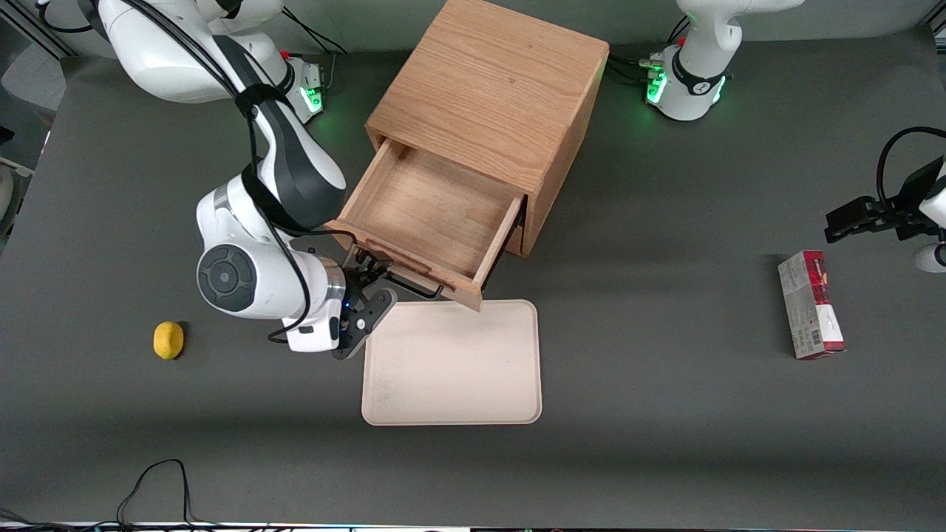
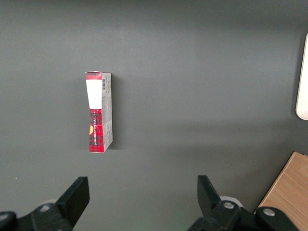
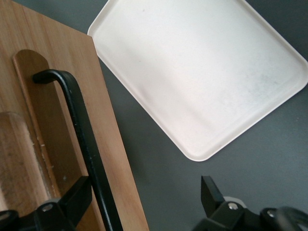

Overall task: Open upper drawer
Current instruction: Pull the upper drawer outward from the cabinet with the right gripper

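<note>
Tool (image 1: 372, 275) is spread open, its fingers straddling the black wire handle (image 3: 82, 139) without clamping it. Upper drawer (image 1: 432, 214) stands pulled far out of the cabinet (image 1: 491, 89), its front just above the tray (image 1: 452, 403).

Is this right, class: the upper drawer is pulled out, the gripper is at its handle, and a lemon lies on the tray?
One error: the lemon lies on the table toward the working arm's end, not on the tray. The front view shows it. The upper drawer is pulled out, with the gripper at its handle.
</note>
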Action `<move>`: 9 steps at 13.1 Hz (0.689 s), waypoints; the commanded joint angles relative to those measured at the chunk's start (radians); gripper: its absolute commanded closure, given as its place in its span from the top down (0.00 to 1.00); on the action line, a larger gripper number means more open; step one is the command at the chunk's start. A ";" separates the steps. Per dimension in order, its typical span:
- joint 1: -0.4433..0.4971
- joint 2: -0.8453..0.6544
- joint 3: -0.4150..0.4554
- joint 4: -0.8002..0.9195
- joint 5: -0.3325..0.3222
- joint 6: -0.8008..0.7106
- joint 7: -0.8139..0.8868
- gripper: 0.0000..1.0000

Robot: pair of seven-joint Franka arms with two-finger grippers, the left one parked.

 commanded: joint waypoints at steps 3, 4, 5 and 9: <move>-0.023 0.025 0.000 0.055 0.007 -0.011 -0.026 1.00; -0.023 0.025 0.000 0.055 0.005 -0.011 -0.026 1.00; -0.023 0.025 0.000 0.061 0.004 -0.010 -0.026 1.00; -0.040 0.027 -0.001 0.074 0.004 -0.006 -0.026 1.00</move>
